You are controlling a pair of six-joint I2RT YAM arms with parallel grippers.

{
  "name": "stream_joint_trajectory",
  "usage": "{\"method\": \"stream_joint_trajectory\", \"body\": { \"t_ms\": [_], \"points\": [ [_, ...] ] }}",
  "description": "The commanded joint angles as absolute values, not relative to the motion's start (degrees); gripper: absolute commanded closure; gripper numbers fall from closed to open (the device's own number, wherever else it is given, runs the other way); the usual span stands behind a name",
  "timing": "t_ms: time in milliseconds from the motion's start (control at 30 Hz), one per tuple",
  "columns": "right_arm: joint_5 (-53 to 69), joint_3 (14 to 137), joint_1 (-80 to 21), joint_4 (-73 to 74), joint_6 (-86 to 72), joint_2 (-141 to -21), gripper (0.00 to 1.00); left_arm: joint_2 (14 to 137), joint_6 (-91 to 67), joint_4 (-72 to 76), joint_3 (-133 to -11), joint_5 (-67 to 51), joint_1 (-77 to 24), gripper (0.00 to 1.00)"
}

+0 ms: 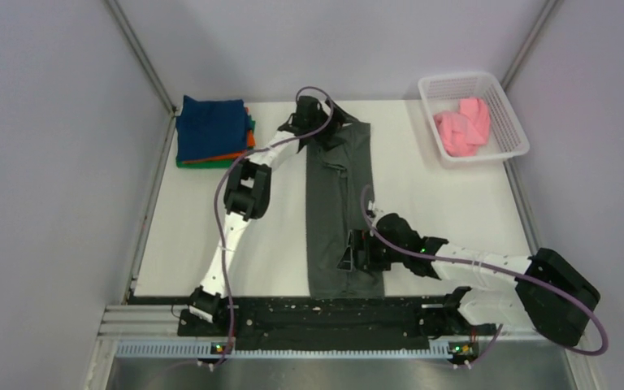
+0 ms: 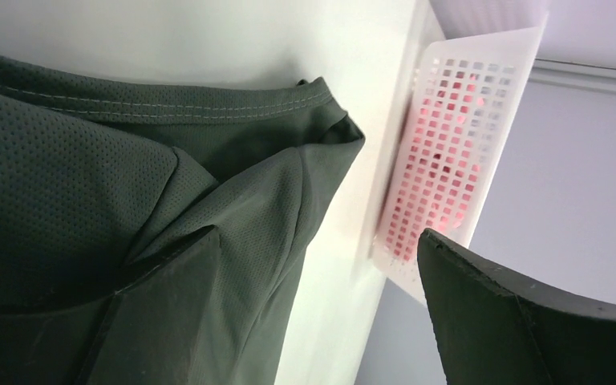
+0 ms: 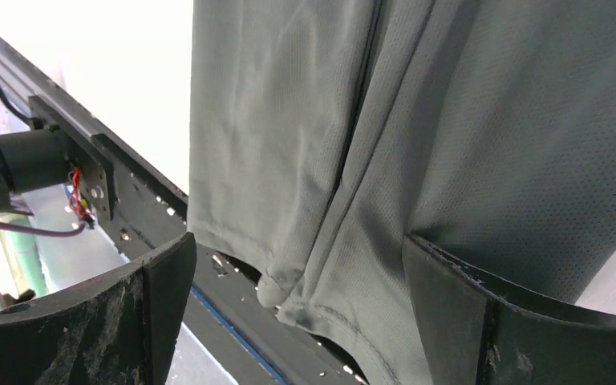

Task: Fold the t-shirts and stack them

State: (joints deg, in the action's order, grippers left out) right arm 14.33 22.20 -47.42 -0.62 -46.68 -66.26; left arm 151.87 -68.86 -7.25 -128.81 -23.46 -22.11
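Observation:
A dark charcoal grey t-shirt [image 1: 340,207] lies folded into a long narrow strip down the middle of the table. My left gripper [image 1: 323,128] is open at the shirt's far end. In the left wrist view [image 2: 313,321] one finger [image 2: 152,321] rests on the cloth [image 2: 72,184] and the other is clear of it. My right gripper [image 1: 356,258] is open over the shirt's near end. In the right wrist view [image 3: 301,321] the hem [image 3: 321,297] hangs between its fingers. A folded stack [image 1: 211,130] of navy, orange and green shirts lies at the back left. A pink shirt [image 1: 463,126] lies in the basket.
A white mesh basket [image 1: 504,110] stands at the back right and also shows in the left wrist view [image 2: 449,136]. The black rail [image 1: 317,321] with the arm bases runs along the near edge, and the shirt's near end overhangs it. Grey walls enclose the table.

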Motion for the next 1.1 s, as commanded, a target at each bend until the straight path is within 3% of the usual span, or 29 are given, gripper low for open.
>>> {"method": "stream_joint_trajectory", "body": {
  "t_ms": [0, 200, 367, 567, 733, 967, 1067],
  "points": [
    [9.59, 26.24, -50.09, 5.61, -47.06, -68.59, 0.02, 159.46, -73.15, -6.67, -135.47, -17.44, -23.40, 0.01],
    [5.05, 28.98, -50.17, 10.44, -46.35, -63.80, 0.01, 159.43, -71.89, -6.81, -137.68, -8.84, -23.04, 0.01],
    [3.72, 30.46, -50.17, 13.41, -46.79, -58.81, 0.01, 157.48, -68.73, -5.45, -140.52, -8.49, -23.08, 0.01],
    [-2.39, 31.05, -50.03, 18.67, -48.41, -51.72, 0.01, 143.39, -58.36, -10.51, -140.08, -11.48, -23.64, 0.01],
    [-4.67, 29.93, -49.97, 21.10, -48.48, -47.57, 0.01, 120.86, -44.49, -18.62, -122.08, -17.41, -26.48, 0.01],
    [-6.77, 29.92, -49.80, 29.55, -46.49, -48.08, 0.04, 86.73, -36.09, -26.24, -75.58, -2.56, -36.57, 0.01],
    [-6.89, 29.87, -49.49, 31.76, -46.02, -48.61, 0.08, 79.11, -43.32, -30.15, -64.87, 1.88, -39.59, 0.04]
  ]
}}
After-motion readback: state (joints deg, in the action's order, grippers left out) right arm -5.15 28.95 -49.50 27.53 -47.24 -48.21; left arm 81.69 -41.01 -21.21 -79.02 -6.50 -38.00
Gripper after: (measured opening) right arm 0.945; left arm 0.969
